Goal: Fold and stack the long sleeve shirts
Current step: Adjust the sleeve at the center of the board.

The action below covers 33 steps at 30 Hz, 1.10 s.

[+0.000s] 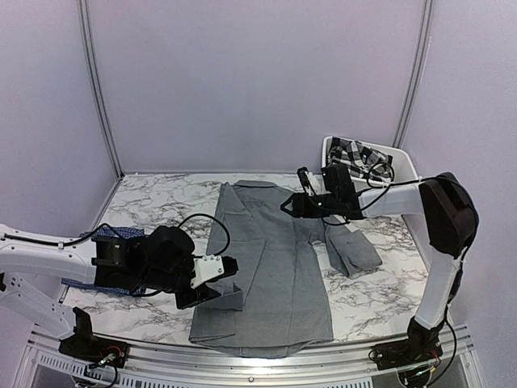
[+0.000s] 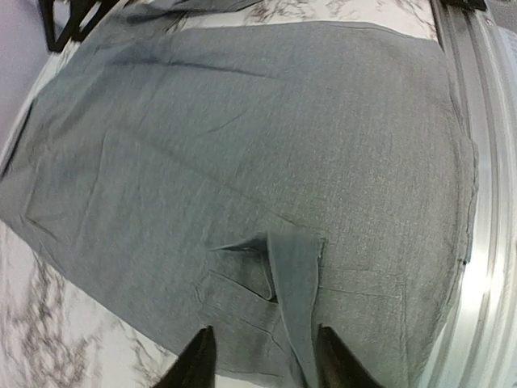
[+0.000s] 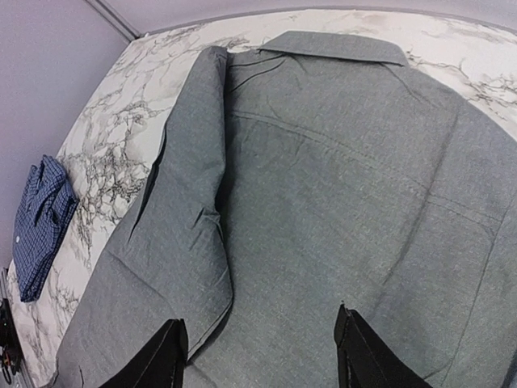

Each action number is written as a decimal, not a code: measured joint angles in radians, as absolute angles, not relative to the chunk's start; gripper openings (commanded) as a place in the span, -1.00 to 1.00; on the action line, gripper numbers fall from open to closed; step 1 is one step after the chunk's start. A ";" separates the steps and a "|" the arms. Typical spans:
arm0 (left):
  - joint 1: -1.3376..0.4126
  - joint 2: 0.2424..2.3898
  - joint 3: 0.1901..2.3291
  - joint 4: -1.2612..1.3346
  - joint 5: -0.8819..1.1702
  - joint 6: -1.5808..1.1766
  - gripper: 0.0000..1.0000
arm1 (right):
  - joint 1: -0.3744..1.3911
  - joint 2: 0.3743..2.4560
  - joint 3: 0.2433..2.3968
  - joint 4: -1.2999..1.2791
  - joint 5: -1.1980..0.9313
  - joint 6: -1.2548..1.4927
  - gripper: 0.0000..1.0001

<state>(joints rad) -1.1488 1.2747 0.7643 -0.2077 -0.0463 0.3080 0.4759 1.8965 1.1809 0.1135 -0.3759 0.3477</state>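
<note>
Two shirts; we judge half done. Blue checked shirt (image 3: 40,218) folded at worktop (image 1: 161,202) left; grey shirt (image 1: 275,259) flat at centre, one sleeve (image 3: 186,242) folded in, rest remains. Left claw (image 2: 265,333), right claw (image 3: 258,319) apart, empty.

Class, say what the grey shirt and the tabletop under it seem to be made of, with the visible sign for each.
Grey shirt: matte woven cloth, perhaps cotton; it shows fine weave and soft creases. Tabletop: smooth, white with grey veins, so marble or a marble-print laminate; which cannot be told.
</note>
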 measured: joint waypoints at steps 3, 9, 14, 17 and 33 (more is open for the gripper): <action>-1.165 1.259 0.741 -0.212 -0.088 0.225 0.22 | 0.499 1.897 1.184 0.089 -0.377 0.314 0.24; -1.163 1.169 0.690 -0.149 -0.280 0.055 0.42 | 0.572 1.950 1.278 0.043 -0.377 0.247 0.26; -1.010 1.189 0.720 -0.039 -0.384 -0.059 0.18 | 0.608 2.035 1.383 0.030 -0.376 0.212 0.26; -0.860 1.304 0.818 0.011 -0.356 -0.105 0.14 | 0.622 2.078 1.436 0.023 -0.366 0.197 0.24; -0.518 2.146 1.578 0.058 -0.059 -0.158 -0.14 | 0.627 2.218 1.548 -0.055 -0.319 0.171 0.09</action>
<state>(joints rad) -0.5182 2.1456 1.5784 0.0578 -0.0589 -0.1577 0.6273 2.2185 1.5482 -0.0547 -0.3187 0.1711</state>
